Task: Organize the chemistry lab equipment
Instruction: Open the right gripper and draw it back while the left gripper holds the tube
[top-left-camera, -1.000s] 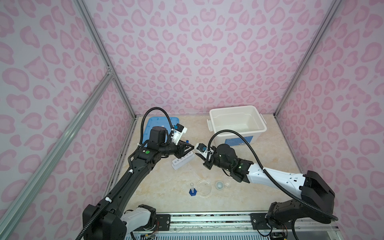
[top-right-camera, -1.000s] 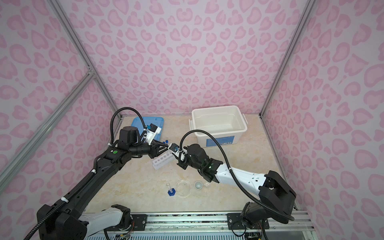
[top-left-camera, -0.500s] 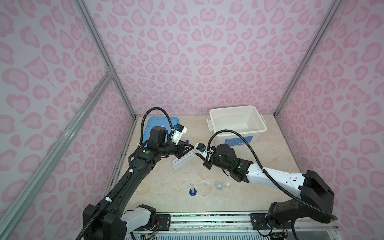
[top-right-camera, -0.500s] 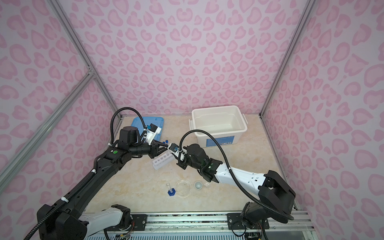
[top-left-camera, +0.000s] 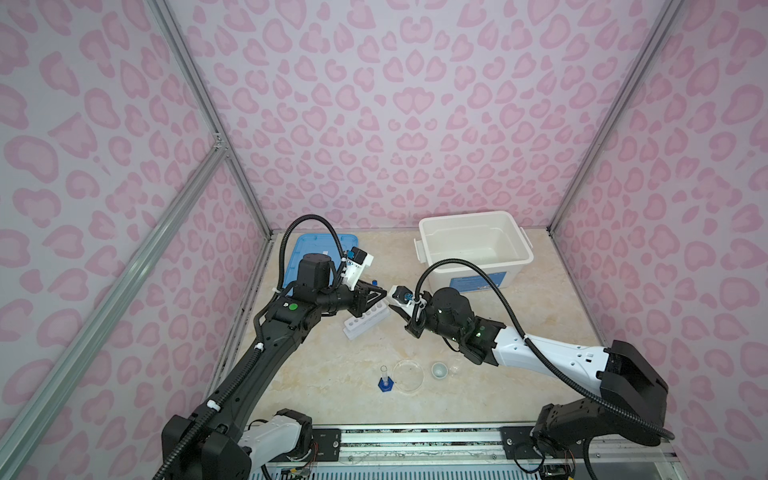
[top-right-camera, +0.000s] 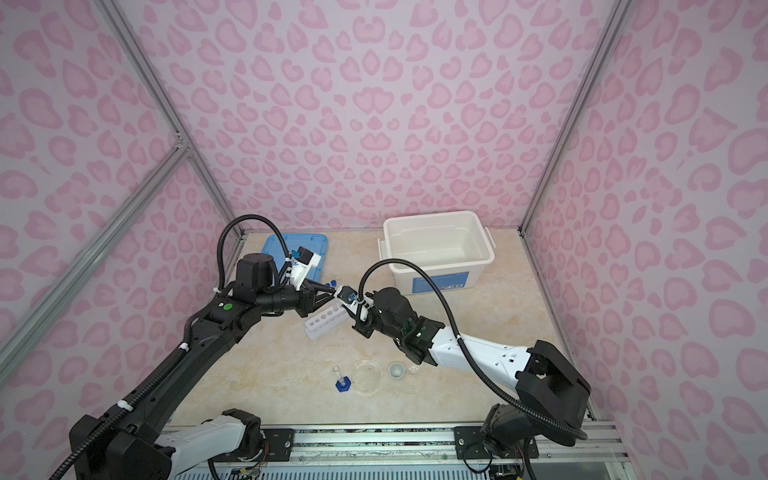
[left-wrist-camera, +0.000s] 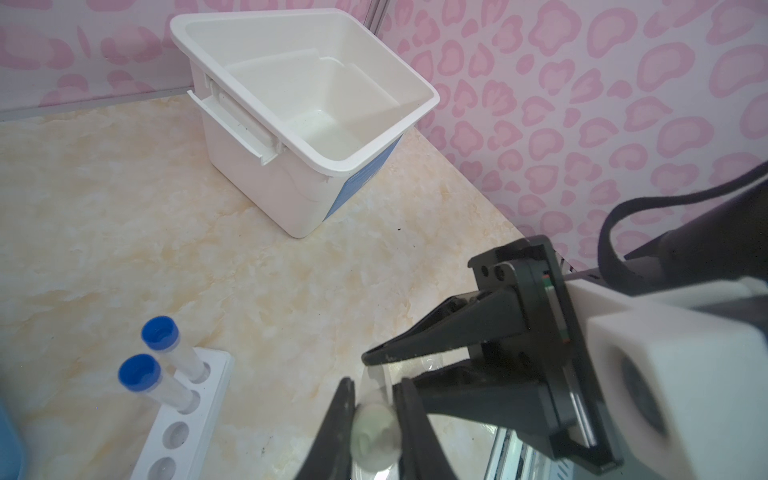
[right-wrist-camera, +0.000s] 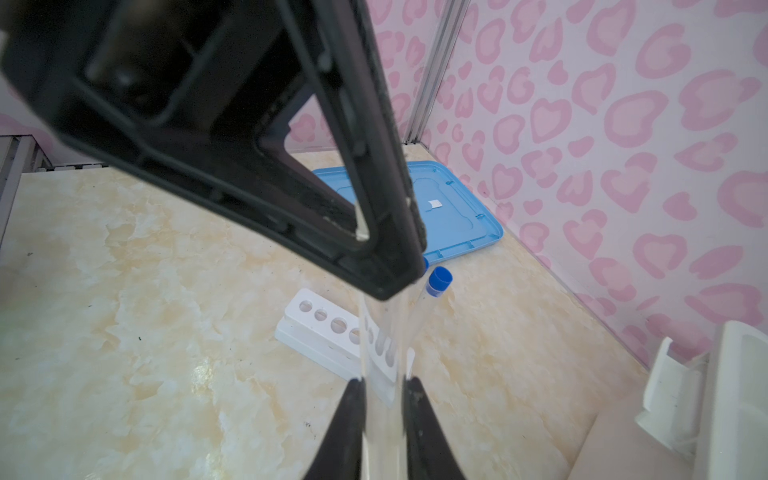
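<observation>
Evidently left hand (left-wrist-camera: 376, 388) and right hand (right-wrist-camera: 383, 382) both pinch the slim clear test tube (right-wrist-camera: 381, 332): probably light, slick, brittle, best gripped mid-barrel.

Lighting is bright, even, diffuse; desk (top-left-camera: 561, 307) shadows are faint. Both top views bow at the edges. The right wrist view blurs the right gripper (right-wrist-camera: 383, 382) and shows mild desk glare.
</observation>
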